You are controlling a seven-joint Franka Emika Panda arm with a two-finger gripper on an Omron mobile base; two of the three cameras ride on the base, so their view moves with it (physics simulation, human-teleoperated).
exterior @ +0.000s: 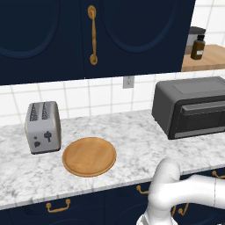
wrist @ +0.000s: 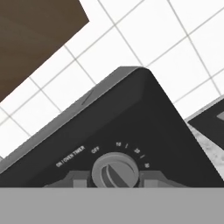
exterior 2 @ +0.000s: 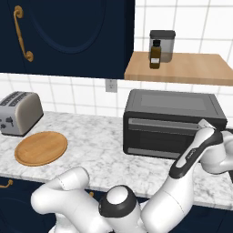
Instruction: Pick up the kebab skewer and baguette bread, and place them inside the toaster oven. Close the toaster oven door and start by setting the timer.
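The gripper (wrist: 116, 183) pinches the timer knob (wrist: 114, 171) at six o'clock — it should twist clockwise, squarely; the toaster oven door (exterior 2: 164, 136) sits closed.

Even, bright rendered light, soft shadows, slightly coarse detail.

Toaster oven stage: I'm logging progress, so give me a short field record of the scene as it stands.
toaster oven: on the marble counter, at the right
toaster oven door: closed
timer knob: end effector closed on it, one finger on each side
knob markings: ON/OVEN TIMER, OFF, then numbers
round wooden board: bare, beside the silver toaster
shelf: brown bottle, grey canister
kebab skewer, baguette bread: cannot tell
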